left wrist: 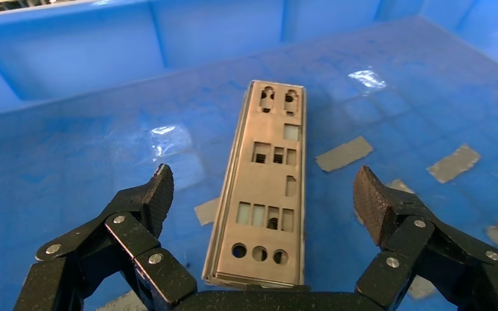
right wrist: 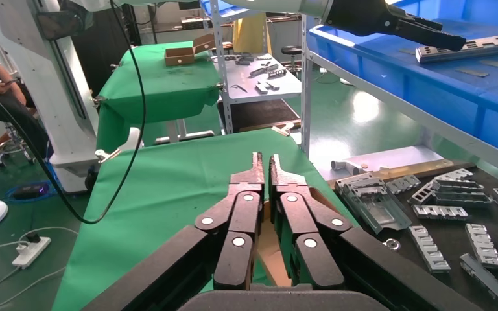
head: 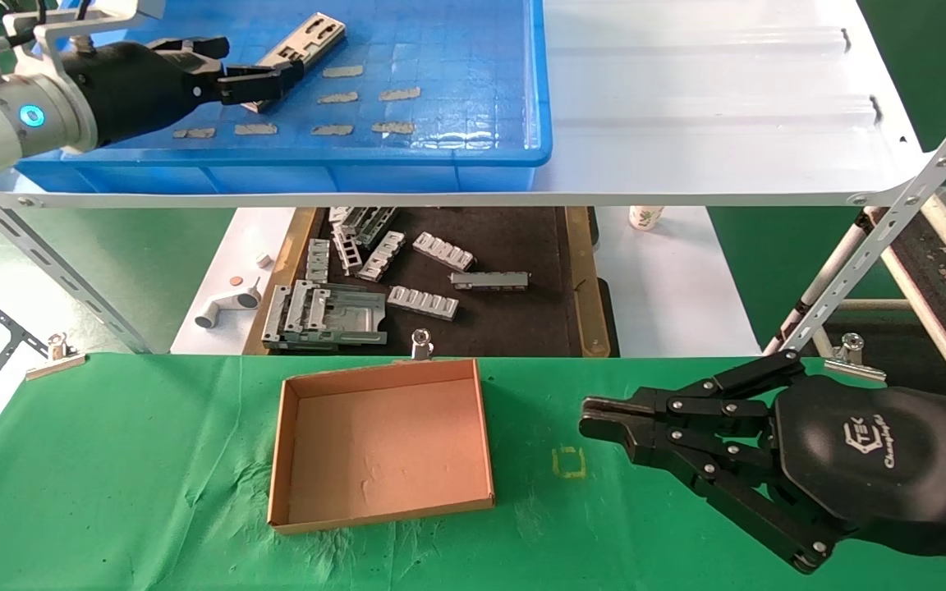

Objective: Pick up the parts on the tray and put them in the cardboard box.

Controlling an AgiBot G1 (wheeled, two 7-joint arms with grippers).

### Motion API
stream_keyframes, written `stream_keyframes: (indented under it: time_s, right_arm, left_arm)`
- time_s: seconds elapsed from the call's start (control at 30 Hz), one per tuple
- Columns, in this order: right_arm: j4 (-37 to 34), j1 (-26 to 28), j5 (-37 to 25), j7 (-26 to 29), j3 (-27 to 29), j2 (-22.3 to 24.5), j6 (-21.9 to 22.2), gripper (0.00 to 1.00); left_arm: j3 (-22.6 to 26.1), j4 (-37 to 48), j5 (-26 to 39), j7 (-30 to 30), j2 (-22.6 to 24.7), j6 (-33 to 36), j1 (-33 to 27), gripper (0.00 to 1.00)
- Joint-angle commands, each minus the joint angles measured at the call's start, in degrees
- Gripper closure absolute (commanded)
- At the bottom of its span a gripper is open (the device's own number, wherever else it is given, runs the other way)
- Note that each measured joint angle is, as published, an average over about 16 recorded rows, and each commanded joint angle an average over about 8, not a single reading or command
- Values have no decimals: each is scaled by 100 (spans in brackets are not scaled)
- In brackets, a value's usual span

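Observation:
The parts (left wrist: pixel 262 126) lie as a stack of silvery punched plates on the floor of the blue tray (head: pixel 473 49), also seen in the head view as parts (head: pixel 313 37). My left gripper (left wrist: pixel 262 176) is open over the near end of the stack. Its fingers (left wrist: pixel 159 194) stand wide on either side, clear of the metal. In the head view the left gripper (head: pixel 264 82) reaches in from the left. The cardboard box (head: pixel 383 451) sits with nothing in it on the green table. My right gripper (head: pixel 588 414) is shut, hovering right of the box, holding nothing.
Beige tape scraps (head: pixel 358 97) dot the tray floor. A black-floored tray (head: pixel 514 312) with grey ribbed brackets (head: pixel 424 302) lies below the white shelf (head: pixel 711 98). A slanted metal brace (head: pixel 875 246) stands at the right. A binder clip (head: pixel 421 343) holds the green cloth behind the box.

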Motion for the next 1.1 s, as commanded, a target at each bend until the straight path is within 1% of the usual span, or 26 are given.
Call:
stream_keyframes:
  time_s: [0.03,0.07,0.13,0.17,0.27,0.3,0.33,0.4,0.43,1.1]
  right_arm:
    - [0,0,0,0,0,0,0,100]
    - [0,0,0,0,0,0,0,100]
    - [0,0,0,0,0,0,0,100]
    - [0,0,0,0,0,0,0,100]
    - [0,0,0,0,0,0,0,100]
    - [0,0,0,0,0,0,0,100]
    - [0,0,0,0,0,0,0,100]
    - [0,0,0,0,0,0,0,100]
    - [0,0,0,0,0,0,0,100]
    - [0,0,0,0,0,0,0,100]
  left_arm:
    - [0,90,6,49,59,-108,-31,2]
    - [-1,117,5,65,72,-127,-42,7]
    - [-5,164,1,92,94,-152,-60,22]
    - [-9,185,-5,102,102,-158,-67,33]
    - [-21,240,-22,126,123,-163,-84,70]
    - [-25,257,-28,133,129,-163,-87,81]
    - [-29,273,-33,139,134,-165,-89,88]
    - [-37,305,-45,146,144,-170,-91,99]
    - [-40,319,-48,150,148,-174,-92,100]
    - [-54,455,-67,180,224,-288,-85,100]
